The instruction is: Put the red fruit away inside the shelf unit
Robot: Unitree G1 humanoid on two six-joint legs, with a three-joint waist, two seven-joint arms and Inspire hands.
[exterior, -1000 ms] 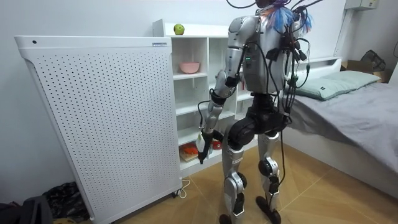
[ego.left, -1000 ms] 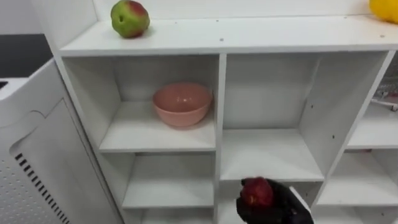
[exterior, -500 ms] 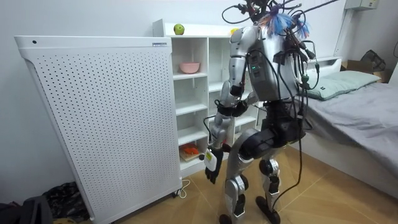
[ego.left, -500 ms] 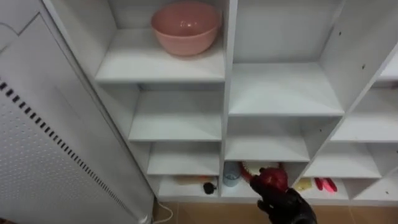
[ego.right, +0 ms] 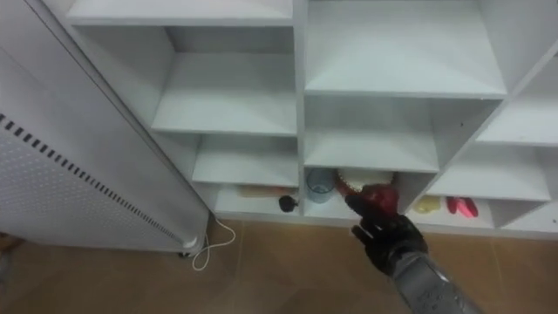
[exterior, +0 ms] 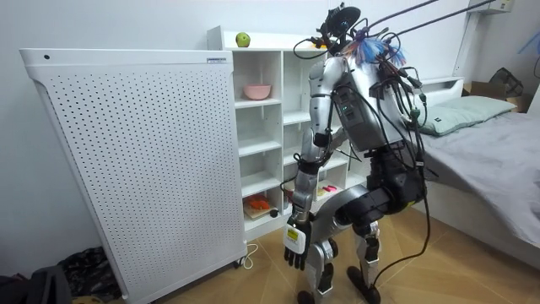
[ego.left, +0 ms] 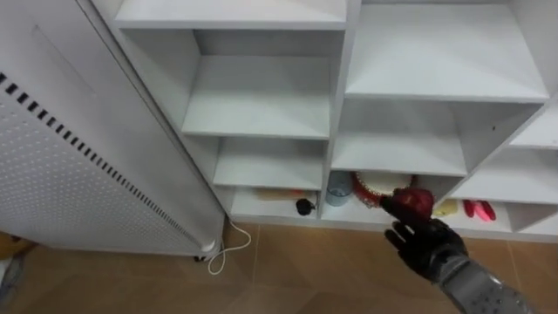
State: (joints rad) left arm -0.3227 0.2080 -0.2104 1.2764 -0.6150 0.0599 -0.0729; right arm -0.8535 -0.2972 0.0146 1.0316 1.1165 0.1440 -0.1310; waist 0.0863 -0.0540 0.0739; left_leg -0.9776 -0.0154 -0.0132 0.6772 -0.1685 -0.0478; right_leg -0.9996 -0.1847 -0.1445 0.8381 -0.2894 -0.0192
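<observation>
Down at the foot of the white closet [ego.left: 261,100], the robot's right hand [ego.left: 429,249] reaches in from the lower right. Its fingers are curled round a red fruit [ego.left: 411,205], round and apple-like, gripped at the fingertips rather than deep in the palm.

The fruit lies ahead of the palm, on the closet side, right at the mouth of the lowest compartment in the middle column. Whether it has crossed the shelf edge cannot be told. Being round, it has no long axis to line up.

That compartment is crowded: a blue cup [ego.left: 337,187] stands at its left and a red-rimmed round dish [ego.left: 377,182] sits just behind the fruit. A yellow piece [ego.left: 446,208] and some red pieces [ego.left: 478,209] lie in the next compartment to the right. The shelves above are bare in the eye views.

A placement here would probably mean a short push forward and down, kept clear of cup and dish. A bare shelf would mean lifting the hand well up.

The room view shows the robot close before the closet, bent forward with knees flexed, beside a white perforated panel [exterior: 126,160]. A pink bowl [exterior: 256,90] and a green apple [exterior: 243,39] sit higher up.

No label or writing can be read anywhere.
</observation>
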